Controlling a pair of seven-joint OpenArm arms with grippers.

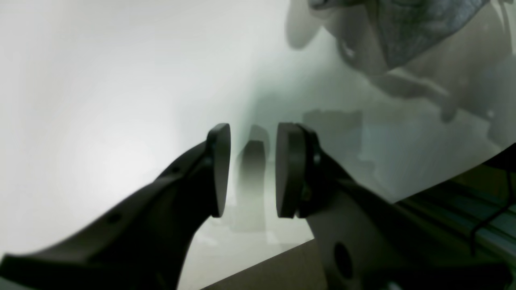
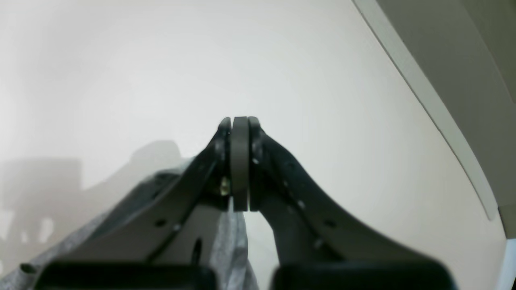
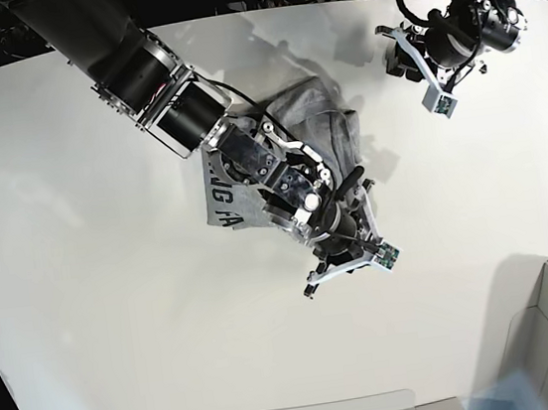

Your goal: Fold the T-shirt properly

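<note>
Base view: T-shirt point(image 3: 319, 119) lies partly folded in a compact, fairly flat bundle near the table point(image 3: 84, 288) centre, mostly under the right arm. Lettered side shows at one edge, black capitals facing up. Straight folded edge on the left, beside the lettering, sleeves not tucked, outline ragged elsewhere.

Right gripper point(image 3: 346, 261) is clenched, jaws fully together. In the right wrist view, grey heathered fabric point(image 2: 229, 241) hangs just below the closed pads, so it looks pinched on a bit of the shirt's edge, lifting or dragging it out from the bundle. Exact corner or hem: can't tell.

Left gripper point(image 1: 253, 171) is released, jaws apart with nothing between them, hovering well clear of the shirt near the far table edge. Its wrist view catches only a scrap of grey cloth point(image 1: 411, 28) at the top of frame.

My read: folding is well under way. Garment is already partly folded, and the right arm is making a further fold. Some folds count as finished so far.
</note>
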